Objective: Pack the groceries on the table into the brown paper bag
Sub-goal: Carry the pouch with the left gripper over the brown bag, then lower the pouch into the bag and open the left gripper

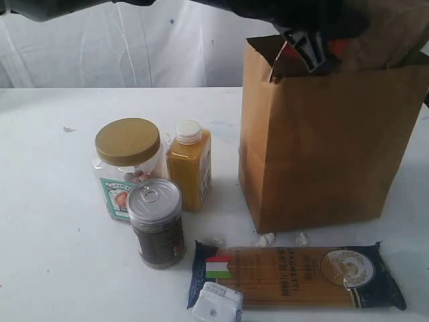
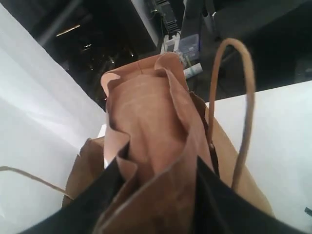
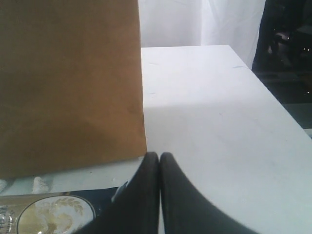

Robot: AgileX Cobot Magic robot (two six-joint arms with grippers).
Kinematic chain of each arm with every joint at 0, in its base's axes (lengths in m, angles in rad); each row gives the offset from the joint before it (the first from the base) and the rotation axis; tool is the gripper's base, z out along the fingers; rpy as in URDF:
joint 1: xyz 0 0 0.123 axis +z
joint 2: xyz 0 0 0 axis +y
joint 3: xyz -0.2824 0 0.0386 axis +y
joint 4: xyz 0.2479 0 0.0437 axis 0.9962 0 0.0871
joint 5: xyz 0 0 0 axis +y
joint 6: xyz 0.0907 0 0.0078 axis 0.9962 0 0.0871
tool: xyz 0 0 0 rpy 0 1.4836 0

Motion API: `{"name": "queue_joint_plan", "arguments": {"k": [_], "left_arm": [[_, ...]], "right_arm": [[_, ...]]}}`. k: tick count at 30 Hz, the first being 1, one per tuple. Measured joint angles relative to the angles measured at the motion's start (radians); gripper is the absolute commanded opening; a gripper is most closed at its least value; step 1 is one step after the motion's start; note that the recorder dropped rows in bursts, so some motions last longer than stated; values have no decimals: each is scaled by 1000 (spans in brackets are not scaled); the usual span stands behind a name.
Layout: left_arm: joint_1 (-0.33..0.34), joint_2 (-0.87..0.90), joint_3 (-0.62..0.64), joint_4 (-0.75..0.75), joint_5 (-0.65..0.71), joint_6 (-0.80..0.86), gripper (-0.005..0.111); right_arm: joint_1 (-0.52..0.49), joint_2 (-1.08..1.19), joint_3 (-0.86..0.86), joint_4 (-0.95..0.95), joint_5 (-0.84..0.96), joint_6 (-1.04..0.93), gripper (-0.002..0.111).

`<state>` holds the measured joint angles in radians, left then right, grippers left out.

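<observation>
Nearest of all, at the front edge of the tabletop [image 1: 53, 268], the small white box [image 1: 216, 303] sits against the left corner of the long spaghetti packet [image 1: 295, 275]. The packet lies flat, its length running across in front of the brown paper bag [image 1: 322, 147]. My right tool [image 3: 159, 156] hangs low over the tabletop by the packet's round-emblem end and the bag's lower corner. Its two fingers are pressed together and hold nothing.

Between the packet and the foot of the bag lie a few tiny white crumbs [image 1: 267, 238]. To the left, the dark pull-tab can [image 1: 155, 221] stands upright. Just behind it, side by side, are the clear jar with the gold lid [image 1: 127, 164] and the yellow bottle [image 1: 189, 168], also upright. A narrow strip of bare tabletop separates the bottle from the bag.

The bag stands upright and open at the right, taller than every grocery item. None of the items named so far is inside it. At its top rim, farthest back, my left tool [image 2: 158, 165] is closed part-way on a fold of the bag's brown paper. One twine handle [image 2: 246, 97] loops up just beside the fingers. I cannot tell what the orange patch near that tool is.
</observation>
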<state>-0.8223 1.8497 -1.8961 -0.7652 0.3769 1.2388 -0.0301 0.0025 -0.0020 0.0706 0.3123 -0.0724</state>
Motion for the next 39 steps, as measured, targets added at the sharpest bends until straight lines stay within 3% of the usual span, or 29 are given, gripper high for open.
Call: {"name": "queue_joint_plan", "arguments": {"k": [7,16,20,39], "left_arm": [[0,3,0,0,20,0,4],[0,3,0,53,44,-60,53],[0,3,-2,56,43,-148,65],[0,3,-4,90,160,-285,66]], "right_arm": [[0,0,0,0,0,0,0],[0,0,0,0,0,0,0],[0,0,0,0,0,0,0],[0,0,0,0,6,0,0]]}}
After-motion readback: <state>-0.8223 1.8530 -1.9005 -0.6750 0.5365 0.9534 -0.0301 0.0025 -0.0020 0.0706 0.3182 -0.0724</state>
